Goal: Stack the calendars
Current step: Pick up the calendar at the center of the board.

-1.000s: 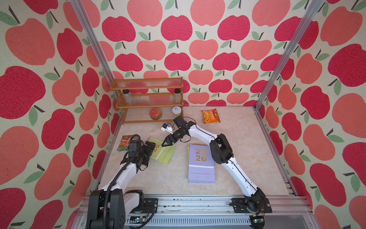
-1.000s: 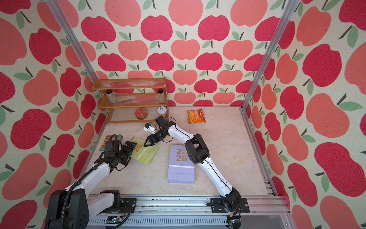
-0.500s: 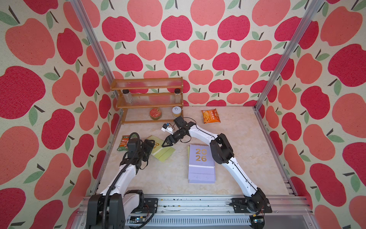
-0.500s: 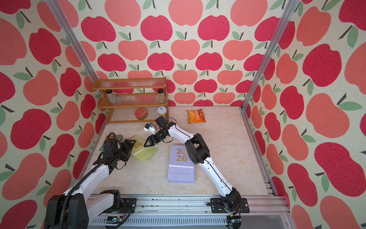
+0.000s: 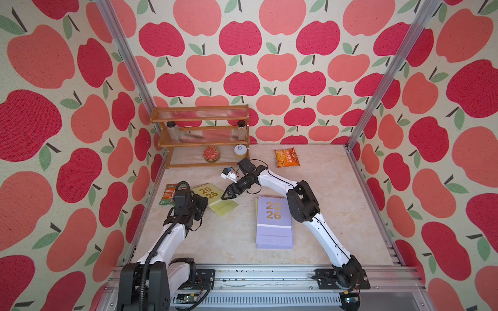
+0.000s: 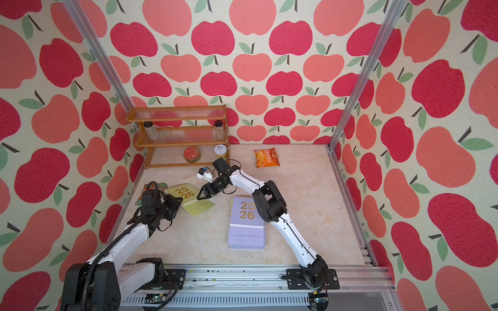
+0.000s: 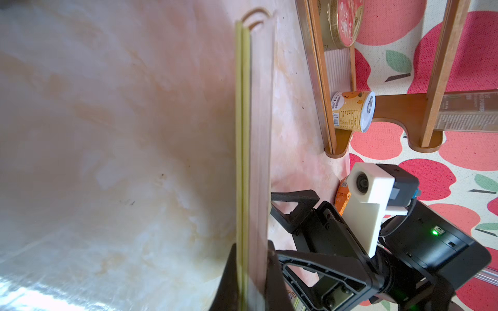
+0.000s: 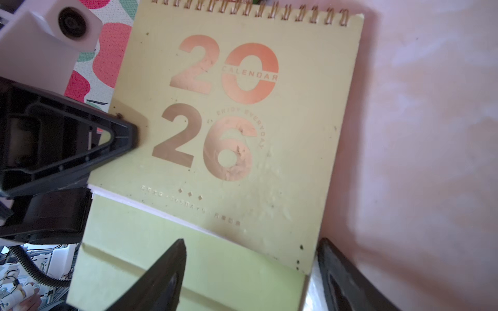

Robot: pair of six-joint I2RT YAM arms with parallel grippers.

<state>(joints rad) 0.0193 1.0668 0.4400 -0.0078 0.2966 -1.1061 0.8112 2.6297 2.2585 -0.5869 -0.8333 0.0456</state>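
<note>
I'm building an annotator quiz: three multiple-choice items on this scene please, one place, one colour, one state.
1. The orange packet lies: A in a gripper; B on the table; C on a shelf.
2. On the stack the top cover is: A lavender; B peach; C white.
3. The left gripper is: A open; B shut on the yellow-green calendar; C out of view.
B, bare tabletop lies around it; A, both top views show lavender; B, its jaws pinch the calendar's edge.
</note>
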